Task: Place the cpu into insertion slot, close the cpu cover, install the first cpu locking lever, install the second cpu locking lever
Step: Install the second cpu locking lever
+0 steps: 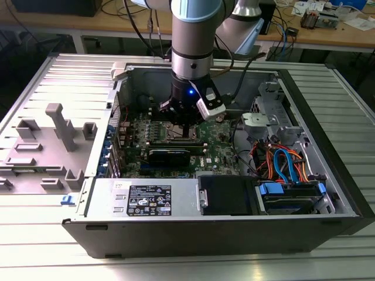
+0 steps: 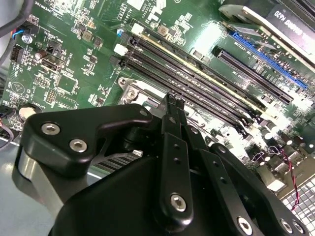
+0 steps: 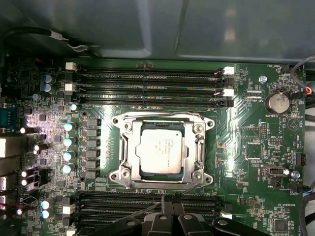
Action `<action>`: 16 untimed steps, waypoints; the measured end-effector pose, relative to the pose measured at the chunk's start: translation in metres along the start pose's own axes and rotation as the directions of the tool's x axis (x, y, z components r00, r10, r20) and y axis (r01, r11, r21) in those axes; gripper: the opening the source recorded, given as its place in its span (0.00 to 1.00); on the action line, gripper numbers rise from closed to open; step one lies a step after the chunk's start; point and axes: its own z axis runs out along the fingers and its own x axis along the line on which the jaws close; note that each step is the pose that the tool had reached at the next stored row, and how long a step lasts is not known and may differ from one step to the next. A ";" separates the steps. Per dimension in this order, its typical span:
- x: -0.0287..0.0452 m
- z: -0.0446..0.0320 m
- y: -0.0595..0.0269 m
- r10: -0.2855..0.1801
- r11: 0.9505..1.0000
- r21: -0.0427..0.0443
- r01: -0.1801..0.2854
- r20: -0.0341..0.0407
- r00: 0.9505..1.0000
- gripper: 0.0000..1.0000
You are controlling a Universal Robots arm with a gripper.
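Dull silver square cpu (image 3: 161, 152) seated in silvery-rimmed insertion slot (image 3: 199, 152); black pincer (image 3: 167, 209) above, fingers together, empty.

The cpu (image 3: 161, 151) has a dull, brushed silver metal top. The cpu cover (image 3: 162, 120) around it is shiny bare metal, on a glossy green circuit board (image 3: 246, 123). The gripper (image 2: 173, 101) looks like matt black plastic.

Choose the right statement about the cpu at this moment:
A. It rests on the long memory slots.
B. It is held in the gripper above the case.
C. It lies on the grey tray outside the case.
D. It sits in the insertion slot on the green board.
D: in the first wrist view the cpu lies flat inside the insertion slot, its silver top framed by the metal rim.
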 end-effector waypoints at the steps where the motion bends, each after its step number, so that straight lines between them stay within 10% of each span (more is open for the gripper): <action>1: 0.0000 0.0000 0.0000 0.000 1.000 0.000 0.000 0.000 1.000 0.11; 16: 0.0004 0.0002 -0.0094 0.000 1.000 -0.004 0.000 0.000 1.000 0.11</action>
